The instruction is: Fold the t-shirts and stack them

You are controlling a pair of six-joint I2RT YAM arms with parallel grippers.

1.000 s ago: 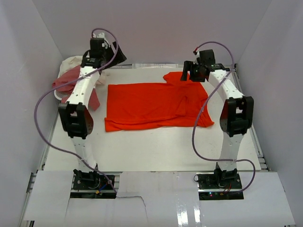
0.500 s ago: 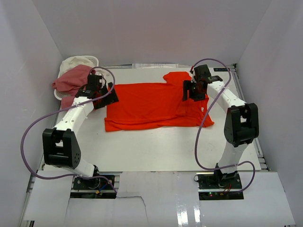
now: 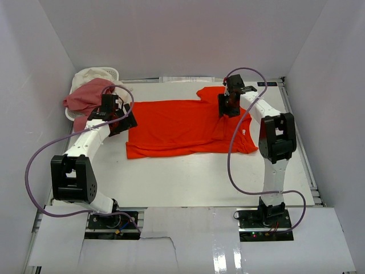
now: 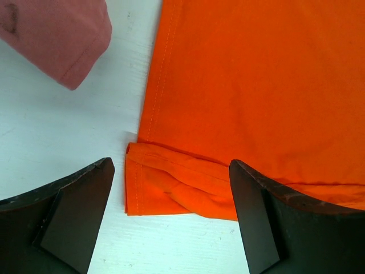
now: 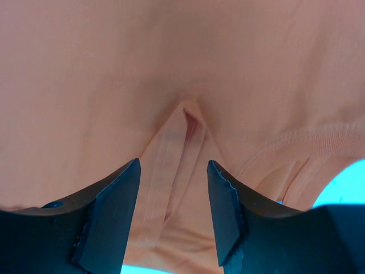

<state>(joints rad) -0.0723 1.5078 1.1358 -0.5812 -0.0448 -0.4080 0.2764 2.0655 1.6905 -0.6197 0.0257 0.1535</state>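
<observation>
**Two end effectors at the orange shirt**

The orange-red t-shirt [image 3: 182, 128] lay spread out flat in the middle of the white surface [image 3: 188, 177]. One sleeve stuck out at its far right corner.

The left end effector [image 4: 171, 164] was at the left edge of the orange shirt. Its two fingers were wide apart and held nothing. A small folded-over corner of the shirt lay between them on the surface.

The right end effector [image 5: 173, 165] was down on the far right part of the orange shirt, close to the neck hole. Its fingers were about half open. A little raised fold of cloth sat in the gap between them. There was space on both sides of the fold, so it was not pinched.

The dusty pink t-shirt [image 3: 85, 97] lay in a heap to the left of the orange shirt, just apart from it. The cream-white t-shirt [image 3: 91, 74] was behind the pink one, in the small white basket [image 3: 114, 72] at the far left corner.
</observation>
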